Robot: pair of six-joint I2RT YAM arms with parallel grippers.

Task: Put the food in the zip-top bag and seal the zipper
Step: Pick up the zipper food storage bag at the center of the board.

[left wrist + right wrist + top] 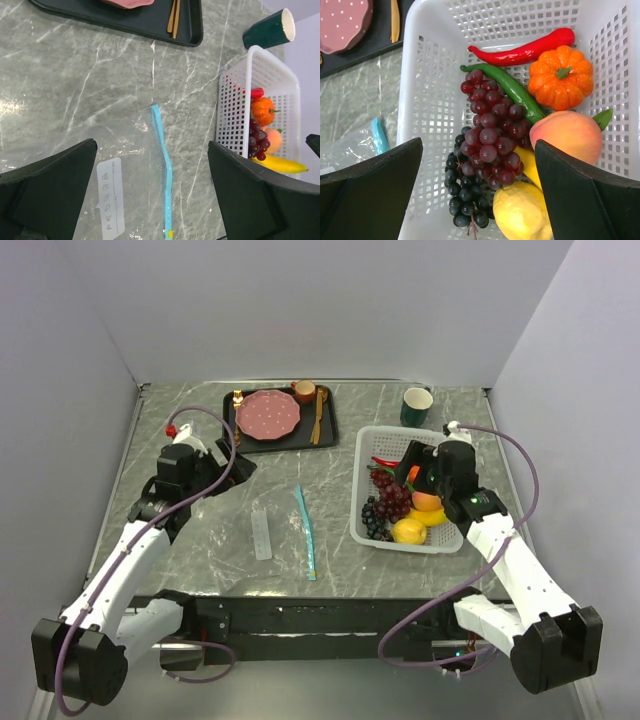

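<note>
the right gripper [479, 194] hung over the white basket [432, 100] with its fingers spread wide and nothing between them. all the food lay in that basket, directly below and ahead of those fingers. the grapes [490, 135] sat in the gap, nearly centred. their long axis ran from ahead of the fingertips back toward the wrist, across the line along which the fingers would close. a squeeze would therefore have met the bunch across its narrow width. the lemon [522, 212] lay just behind the grapes, nearer the right-hand finger, and the peach [567, 135] touched the bunch on that same side. the pumpkin [561, 77], the red chili [525, 47] and the green chili [512, 87] lay further ahead.

the left gripper [152, 192] was empty too, fingers wide apart, above the zip-top bag [135, 150], which lay flat on the table. the zipper [165, 165] ran lengthwise from ahead of the fingers back into the gap between them, close to the middle. whether the mouth was open could not be told.

nothing was bagged yet. the right arm was far nearer the food and the left arm nearer the bag, so the left gripper taking hold of the bag seemed the likely opening move.
</note>
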